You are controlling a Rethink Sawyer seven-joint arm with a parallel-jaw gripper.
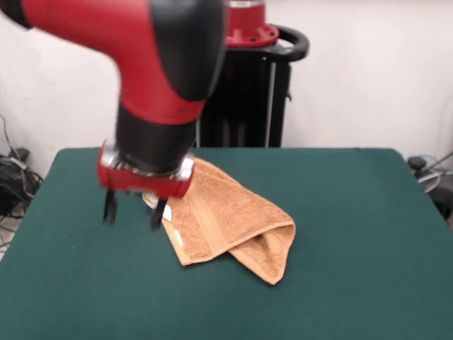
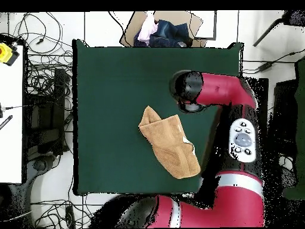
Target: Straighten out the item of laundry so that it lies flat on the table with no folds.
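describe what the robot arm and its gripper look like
The arm has glossy red shells with black joint sections; a black cylindrical wrist ends in a red flange with silver corners. The gripper has two thin black fingers. In the overhead view, a grey oval button panel sits on a red link.

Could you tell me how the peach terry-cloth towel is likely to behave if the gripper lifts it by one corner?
The peach terry-cloth towel would probably hang limp: it already lies folded over itself on the dark green felt-like table. It looks light, so the open gripper should lift it easily. The looped pile will likely grip rather than slip, though dragging it across felt may bunch it.
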